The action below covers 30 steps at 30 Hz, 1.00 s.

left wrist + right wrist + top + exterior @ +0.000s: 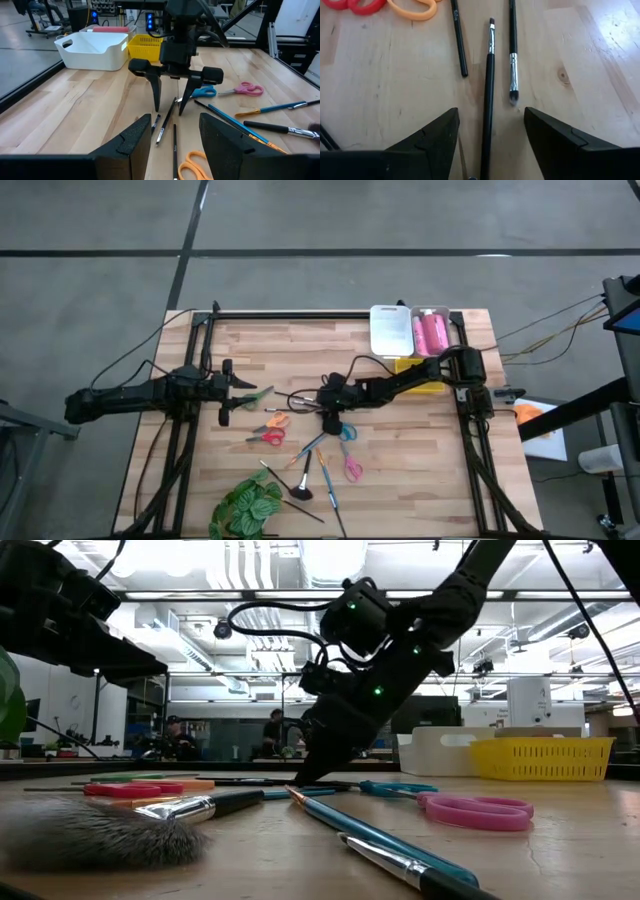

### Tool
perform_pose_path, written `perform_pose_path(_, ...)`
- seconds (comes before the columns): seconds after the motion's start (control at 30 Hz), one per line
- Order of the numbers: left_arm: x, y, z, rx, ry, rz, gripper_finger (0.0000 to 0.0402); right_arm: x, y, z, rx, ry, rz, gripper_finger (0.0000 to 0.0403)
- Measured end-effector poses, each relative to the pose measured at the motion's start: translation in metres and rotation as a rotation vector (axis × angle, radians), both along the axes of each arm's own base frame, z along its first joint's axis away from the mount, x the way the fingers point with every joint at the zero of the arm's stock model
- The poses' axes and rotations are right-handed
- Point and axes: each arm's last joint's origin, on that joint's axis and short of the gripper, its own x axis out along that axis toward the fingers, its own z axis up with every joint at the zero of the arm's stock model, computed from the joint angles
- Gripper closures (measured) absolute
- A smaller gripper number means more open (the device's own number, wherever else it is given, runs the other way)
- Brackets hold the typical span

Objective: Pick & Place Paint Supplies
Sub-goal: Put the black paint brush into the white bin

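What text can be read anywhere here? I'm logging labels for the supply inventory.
None can be read.
Thin black brush: pale lettering near its end, too small to read.
Pink tubes in the white bin: no readable label.

Bare table (420, 470) lies open on the right; scattered brushes (325, 475) and scissors (268, 437) crowd the middle.

readable text: none | faint print on one thin black brush handle (458, 30) below me, too small to read
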Motion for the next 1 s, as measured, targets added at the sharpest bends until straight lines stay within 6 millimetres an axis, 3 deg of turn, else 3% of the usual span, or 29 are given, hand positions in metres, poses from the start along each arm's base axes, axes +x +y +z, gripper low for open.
perform_pose_path(0.47, 0.0, 0.0, 0.0, 0.0, 0.0, 0.0, 0.0232, -0.0011, 0.0, -0.0013, 0.064, 0.027, -0.053, 0.0382)
perform_pose_path(1.0, 0.0, 0.0, 0.0, 0.0, 0.0, 0.0, 0.0232, -0.0024, 0.0004, 0.0066, 0.07, 0.014, -0.043, 0.0386)
